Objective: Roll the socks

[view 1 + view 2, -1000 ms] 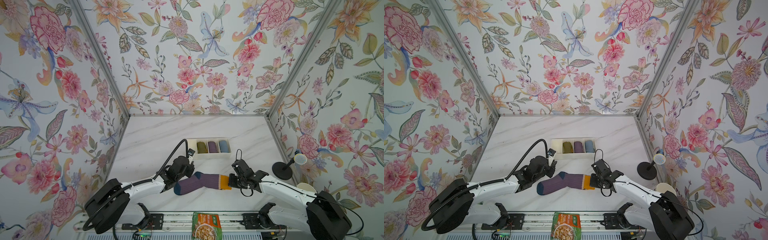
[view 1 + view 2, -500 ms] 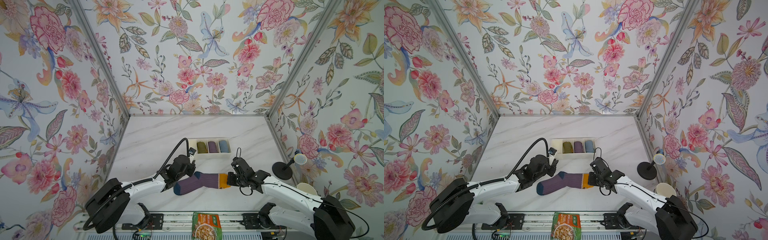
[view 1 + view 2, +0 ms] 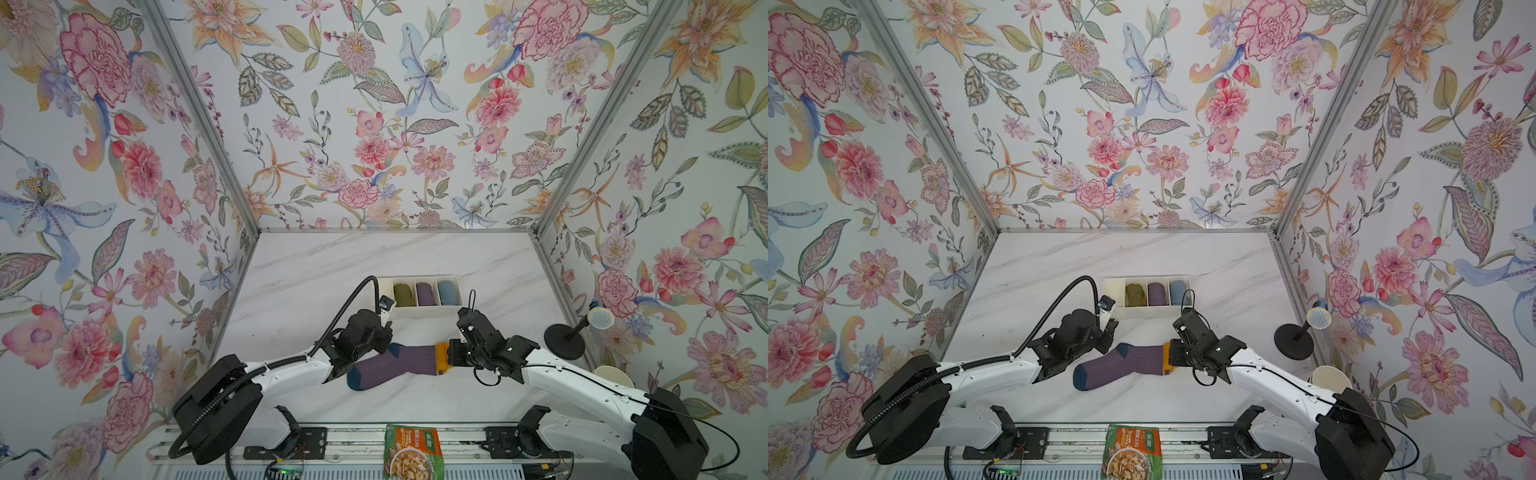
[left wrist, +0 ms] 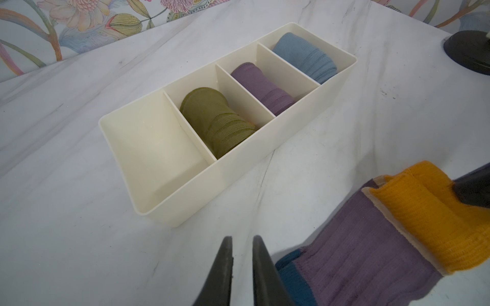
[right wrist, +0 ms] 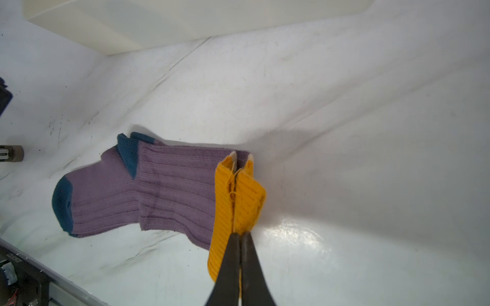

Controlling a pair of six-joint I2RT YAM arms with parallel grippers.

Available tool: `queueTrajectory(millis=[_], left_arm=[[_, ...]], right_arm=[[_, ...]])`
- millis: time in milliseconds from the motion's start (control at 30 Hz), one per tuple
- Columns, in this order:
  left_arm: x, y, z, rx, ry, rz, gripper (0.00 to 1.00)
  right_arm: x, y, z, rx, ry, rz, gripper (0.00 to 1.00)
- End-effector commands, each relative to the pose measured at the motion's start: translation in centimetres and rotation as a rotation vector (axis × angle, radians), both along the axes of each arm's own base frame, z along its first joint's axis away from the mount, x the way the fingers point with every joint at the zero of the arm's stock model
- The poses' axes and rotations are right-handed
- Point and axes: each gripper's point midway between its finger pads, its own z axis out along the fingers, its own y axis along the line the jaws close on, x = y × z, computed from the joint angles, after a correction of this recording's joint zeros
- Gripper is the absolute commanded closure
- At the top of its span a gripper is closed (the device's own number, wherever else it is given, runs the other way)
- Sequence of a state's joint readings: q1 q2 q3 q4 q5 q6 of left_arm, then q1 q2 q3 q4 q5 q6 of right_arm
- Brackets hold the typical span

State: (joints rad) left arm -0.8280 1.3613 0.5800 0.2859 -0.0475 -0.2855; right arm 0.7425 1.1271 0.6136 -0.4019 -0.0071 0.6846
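Two socks (image 3: 397, 365) lie stacked just in front of the divider box (image 4: 225, 172). Your right gripper (image 5: 240, 234) is clamped tight on their yellow cuff (image 5: 248, 196). Your left gripper (image 4: 241, 238), barely parted and empty, hovers beside the heel. Rolling with the heel end unpinned could drag the pair or slide the two layers apart.

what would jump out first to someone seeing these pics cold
The loud floral walls all around the marble table. Then the socks, purple, lying flat at the table's front between both arms, the right gripper shut on their yellow cuff. Behind them a cream tray holds three sock rolls.
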Motion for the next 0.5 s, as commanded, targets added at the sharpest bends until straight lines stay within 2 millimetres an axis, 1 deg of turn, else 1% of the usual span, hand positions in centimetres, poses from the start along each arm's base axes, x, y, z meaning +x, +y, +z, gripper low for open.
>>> queueTrajectory(millis=[0,133,467], left_arm=[[0.0,-1.2,0.8,-0.024,-0.008,-0.032,0.85],[-0.1,-1.4,0.6,-0.024,-0.001,-0.040,0.87],[-0.2,-1.5,0.1,-0.023,0.010,-0.050,0.87]], right_arm=[[0.6,0.9,0.8,0.001,-0.029,0.025,1.00],[0.8,2.0,0.9,0.014,-0.032,0.046,1.00],[1.1,4.1,0.8,0.048,-0.022,0.090,1.00]])
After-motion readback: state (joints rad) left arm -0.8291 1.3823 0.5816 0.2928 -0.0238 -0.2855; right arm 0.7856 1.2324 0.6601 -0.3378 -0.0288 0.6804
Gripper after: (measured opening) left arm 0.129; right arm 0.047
